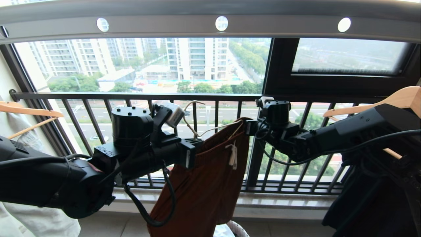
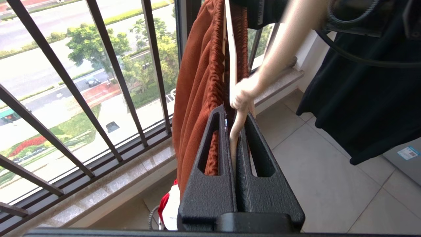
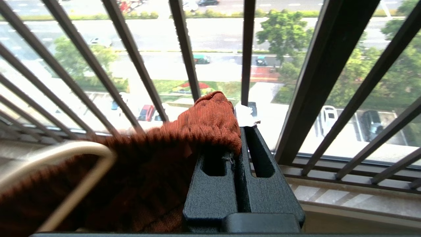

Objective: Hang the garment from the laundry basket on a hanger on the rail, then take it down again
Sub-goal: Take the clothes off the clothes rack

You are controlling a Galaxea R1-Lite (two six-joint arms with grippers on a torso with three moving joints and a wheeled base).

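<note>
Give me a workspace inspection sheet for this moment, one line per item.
Surface: tiled floor, basket on it.
Job's things: brown shorts threaded on cream wire hanger, below grey rail; basket rim barely visible.
Clutter: wooden hangers, black garment.
Grippers: left gripper shut on hanger; right gripper shut on waistband.
Cables: black cable loops under left arm.
Surroundings: balcony railing, street below.
</note>
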